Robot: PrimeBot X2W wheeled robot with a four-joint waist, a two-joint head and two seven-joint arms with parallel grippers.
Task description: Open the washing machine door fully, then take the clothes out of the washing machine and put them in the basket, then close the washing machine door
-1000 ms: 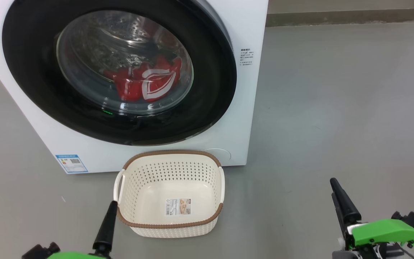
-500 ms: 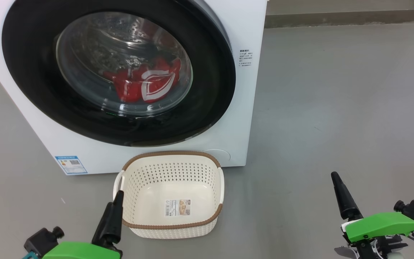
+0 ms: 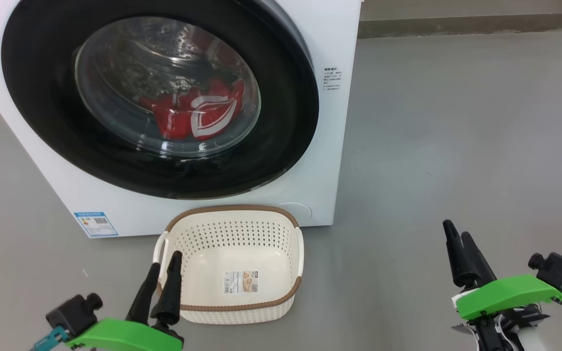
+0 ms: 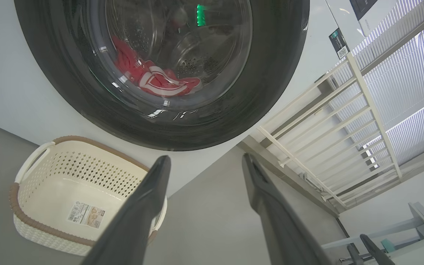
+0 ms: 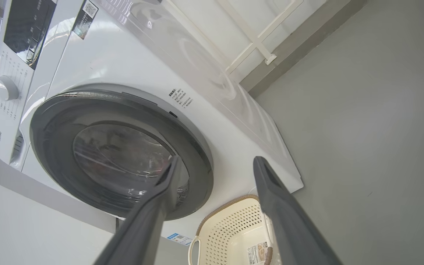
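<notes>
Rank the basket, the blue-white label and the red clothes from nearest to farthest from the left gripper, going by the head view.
1. The basket, right beside the left gripper, just to its right.
2. The blue-white label, low on the washing machine, up and left of the gripper.
3. The clothes, in the drum behind the washing machine door.

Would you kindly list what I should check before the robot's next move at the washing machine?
1. Washing machine door fully open: not ok, it covers the opening.
2. Clothes inside the washing machine, behind the door: ok.
3. Basket upright and empty before the machine: ok.
4. Left gripper open, empty: ok.
5. Right gripper open, empty: ok.
6. Basket out of the door's swing: cannot tell.
</notes>
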